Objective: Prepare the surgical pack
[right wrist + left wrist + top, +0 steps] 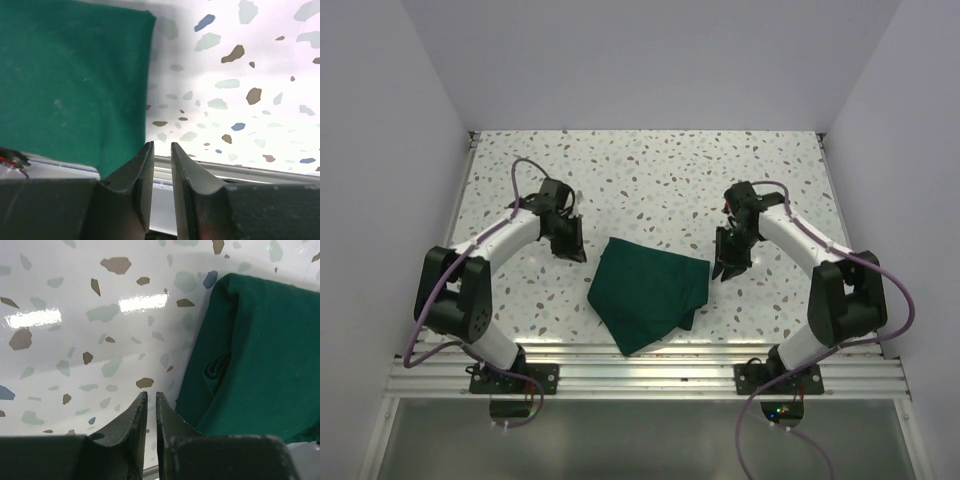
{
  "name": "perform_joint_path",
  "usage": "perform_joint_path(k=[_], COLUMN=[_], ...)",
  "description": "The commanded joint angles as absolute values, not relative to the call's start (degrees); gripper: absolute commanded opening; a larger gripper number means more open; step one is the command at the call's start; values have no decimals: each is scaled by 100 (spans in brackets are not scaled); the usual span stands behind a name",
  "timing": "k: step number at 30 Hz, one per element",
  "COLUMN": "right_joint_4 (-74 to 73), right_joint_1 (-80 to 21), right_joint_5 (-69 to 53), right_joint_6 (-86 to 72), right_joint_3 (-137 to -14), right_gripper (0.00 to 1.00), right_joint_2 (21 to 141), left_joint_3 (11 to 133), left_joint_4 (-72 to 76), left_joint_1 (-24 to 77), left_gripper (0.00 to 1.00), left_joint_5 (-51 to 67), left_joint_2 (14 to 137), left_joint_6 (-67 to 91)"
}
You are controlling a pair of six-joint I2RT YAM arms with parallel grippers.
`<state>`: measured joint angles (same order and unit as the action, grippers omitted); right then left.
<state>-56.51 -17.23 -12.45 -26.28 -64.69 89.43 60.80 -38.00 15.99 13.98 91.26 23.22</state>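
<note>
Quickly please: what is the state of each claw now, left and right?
Left claw: open only a narrow slit, holding nothing.
Right claw: slightly open, holding nothing.

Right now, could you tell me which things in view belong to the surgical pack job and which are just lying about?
Job: folded dark green drape; left gripper; right gripper.
Just there: speckled table; metal rail at its near edge.
</note>
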Motion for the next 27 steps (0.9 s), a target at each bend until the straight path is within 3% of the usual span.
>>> perform_joint_path(k=[1, 3, 8, 17, 20, 23, 25, 26, 27], right_joint_4=[-5959, -5889, -5467, -5220, -5177, -5509, -6227, -6301, -6337], right_joint_1=[-1749, -1758, -1810, -2091, -2144, -2136, -2092, -2048, -1900], right_joint_5=[-729, -1026, -1169, -1555, -1740, -1645, -1189, -1065, -898], right_joint_6=[-2628, -2610, -2628, -2479, -2443, -2277, -1988, -1899, -1855], right_joint_3=[-6592, -6478, -6170, -7302, -8039, -8874, -9777, -9834, -9791], right_gripper=[23, 17, 17, 19, 20, 21, 22, 24, 36], right_joint_2=[9253, 9465, 9474, 10879, 11310, 11827, 12049, 11945, 11831], left_joint_3=[6250, 6162, 5977, 5554, 5616, 5616, 5625, 5616, 5573], left_joint_4=[-4166, -4053, -3824, -3603, -3674, -3753, -3718, -3692, -3604], left_joint_1=[1749, 1758, 1767, 1767, 1740, 1714, 1653, 1626, 1591], left_gripper=[15, 15, 16, 17, 28, 32, 45, 48, 54], left_joint_5=[1054, 1124, 1730, 1724, 1477, 1345, 1345, 1345, 1475], left_joint_2=[9123, 9132, 9237, 8948, 8641, 8508, 8411, 8402, 8385], left_joint_6=[2347, 2329, 2399, 2751, 2900, 2944, 2901, 2874, 2848])
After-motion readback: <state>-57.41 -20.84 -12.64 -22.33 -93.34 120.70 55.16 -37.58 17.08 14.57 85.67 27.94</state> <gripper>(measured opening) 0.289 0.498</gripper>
